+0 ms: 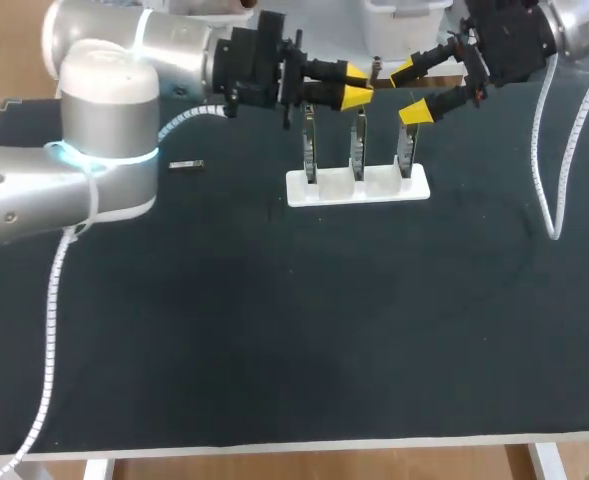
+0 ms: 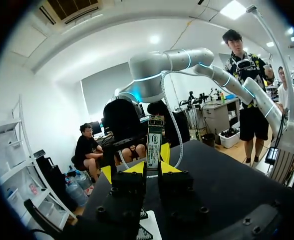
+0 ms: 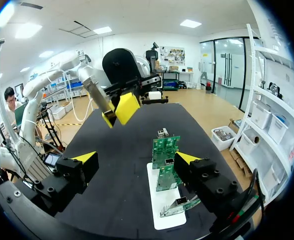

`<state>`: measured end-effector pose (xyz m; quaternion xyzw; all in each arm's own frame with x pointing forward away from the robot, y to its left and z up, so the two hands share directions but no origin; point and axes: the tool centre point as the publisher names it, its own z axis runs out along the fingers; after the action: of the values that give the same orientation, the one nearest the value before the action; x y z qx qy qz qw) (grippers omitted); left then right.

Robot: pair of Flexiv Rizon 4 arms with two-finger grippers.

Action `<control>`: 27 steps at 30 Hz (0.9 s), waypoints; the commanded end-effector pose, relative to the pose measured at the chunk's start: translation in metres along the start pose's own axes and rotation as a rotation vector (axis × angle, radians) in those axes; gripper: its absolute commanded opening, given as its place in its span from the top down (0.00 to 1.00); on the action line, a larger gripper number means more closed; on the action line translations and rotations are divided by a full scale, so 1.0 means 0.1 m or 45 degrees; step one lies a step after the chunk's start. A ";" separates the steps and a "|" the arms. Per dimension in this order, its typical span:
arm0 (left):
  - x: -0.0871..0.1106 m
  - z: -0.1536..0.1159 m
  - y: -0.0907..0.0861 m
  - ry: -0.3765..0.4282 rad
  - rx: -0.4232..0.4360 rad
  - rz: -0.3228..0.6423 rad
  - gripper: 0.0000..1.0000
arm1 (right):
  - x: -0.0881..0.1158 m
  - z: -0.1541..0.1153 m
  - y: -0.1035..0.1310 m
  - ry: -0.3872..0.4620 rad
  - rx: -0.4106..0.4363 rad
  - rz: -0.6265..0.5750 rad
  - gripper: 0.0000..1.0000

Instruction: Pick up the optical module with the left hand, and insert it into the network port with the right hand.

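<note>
Head view, left gripper (image 1: 355,85): its yellow tips stood close together, just above and behind the white plastic rack (image 1: 359,186). What they held could not be made out from here.
Head view, left arm (image 1: 94,120): the silver arm came in from the left, with its forearm level and pointing toward the rack.
Head view, right gripper (image 1: 412,92): the fingers were spread wide and held nothing, above the right end of the rack and facing the left gripper.
Head view, rack: it carried three upright circuit boards (image 1: 358,148) on the black table (image 1: 274,330).
Head view, small dark oblong piece (image 1: 186,165): it lay flat on the table, well left of the rack.

Left wrist view, left gripper (image 2: 152,168): both fingers were clamped on the slim green-and-silver optical module (image 2: 154,142), which stuck out upright past the tips.
Left wrist view, right arm (image 2: 161,67): it arched overhead beyond the module.

Right wrist view, right gripper (image 3: 136,158): the fingers were far apart, touching nothing, and the rack (image 3: 159,202) lay below and just ahead of one finger.
Right wrist view, green boards (image 3: 164,149): they stood in a row on the rack, and the far board carried a small metal network port (image 3: 162,133) on its top edge.
Right wrist view, left gripper (image 3: 121,111): it hung above the table beyond the rack with its tips together. The module could not be told apart here.
</note>
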<state>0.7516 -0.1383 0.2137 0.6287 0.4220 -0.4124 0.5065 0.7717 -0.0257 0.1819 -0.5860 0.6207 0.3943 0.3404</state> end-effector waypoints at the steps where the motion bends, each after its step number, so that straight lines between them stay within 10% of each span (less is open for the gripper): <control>1: 0.11 0.13 0.14 -0.017 0.074 -0.013 1.00 | 0.00 0.00 0.02 0.001 0.005 0.000 0.00; 27: 0.41 0.13 0.18 -0.004 0.146 -0.152 1.00 | 0.00 0.00 0.02 0.001 0.005 0.000 0.00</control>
<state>0.7745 -0.1470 0.1787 0.6249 0.4381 -0.4620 0.4517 0.7717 -0.0256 0.1819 -0.5860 0.6207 0.3943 0.3404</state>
